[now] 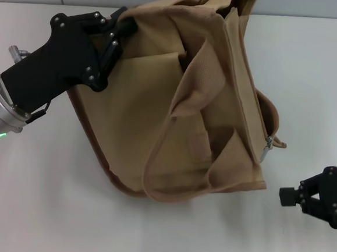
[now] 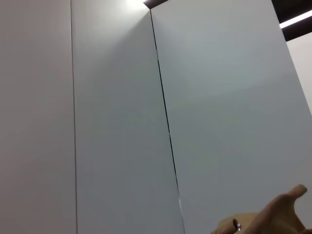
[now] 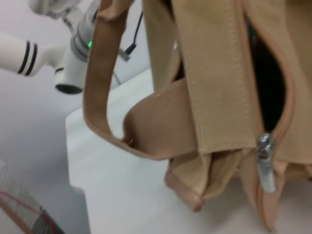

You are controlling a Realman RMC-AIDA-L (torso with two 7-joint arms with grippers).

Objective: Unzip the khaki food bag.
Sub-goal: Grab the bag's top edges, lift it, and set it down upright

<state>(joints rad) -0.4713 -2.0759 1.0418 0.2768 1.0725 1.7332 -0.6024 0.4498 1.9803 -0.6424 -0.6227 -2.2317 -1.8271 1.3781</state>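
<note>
The left arm (image 1: 19,91) is reaching in from the near left, its silver wrist ring showing a green light. The left gripper (image 1: 121,26) is clamping its black fingers on the far left corner of the khaki food bag (image 1: 176,97). The right gripper (image 1: 320,199) is sitting low at the near right, just beside the bag, touching nothing.

The khaki food bag (image 1: 158,113) is held up off the table (image 1: 45,210) by the left gripper, mid-scene, reaching toward the far edge. The left gripper (image 1: 123,24) is sitting at the bag's far-left corner, touching the fabric. The zipper pull (image 1: 267,146) is hanging at the bag's right end. The right gripper (image 1: 288,195) is sitting near-right of it, apart from the bag.
</note>
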